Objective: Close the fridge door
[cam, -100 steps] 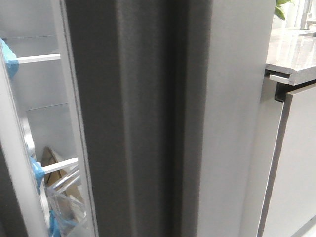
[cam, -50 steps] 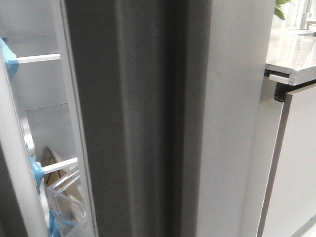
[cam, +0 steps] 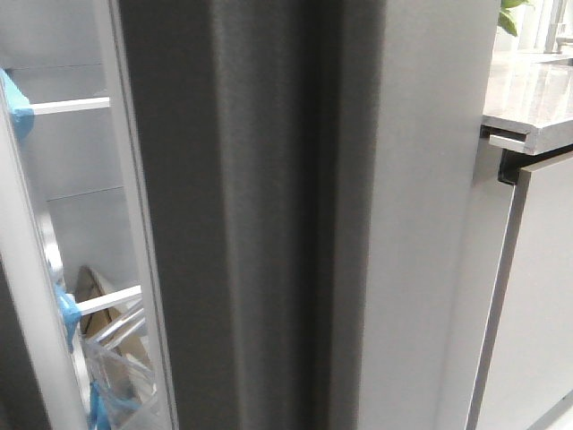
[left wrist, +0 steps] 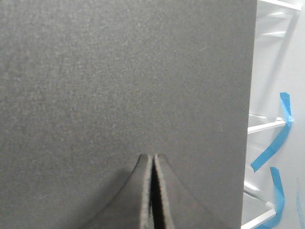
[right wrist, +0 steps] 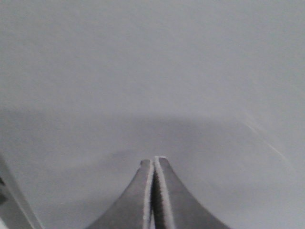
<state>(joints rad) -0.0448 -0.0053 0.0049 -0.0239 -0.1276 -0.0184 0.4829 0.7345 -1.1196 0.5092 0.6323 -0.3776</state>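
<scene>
Nearest in the left wrist view, the left arm's fingers (left wrist: pixel 153 160) are pressed together with nothing between them, their tips right at the dark grey matte face of the fridge door (left wrist: pixel 124 81); whether they actually touch it is hard to tell. In the right wrist view the right arm's fingers (right wrist: pixel 153 162) are likewise closed on nothing, their tips close to a plain pale grey surface (right wrist: pixel 152 62) that fills the picture and is too featureless to name with confidence.

In the front view the fridge door (cam: pixel 260 215) fills the middle, running top to bottom, with its vertical recessed groove (cam: pixel 318 224) dark along its length. It stands open: to its left the white fridge interior (cam: pixel 81 197) shows, with white shelf rails (cam: pixel 67 107), pieces of blue tape (cam: pixel 15 103) and a clear bin (cam: pixel 116 367) low down. Just right of the groove stands a light silver-grey side panel (cam: pixel 421 215). Farther right are a pale grey cabinet front (cam: pixel 537 305) with a thin dark rim and, above it, a grey worktop (cam: pixel 528 98)
</scene>
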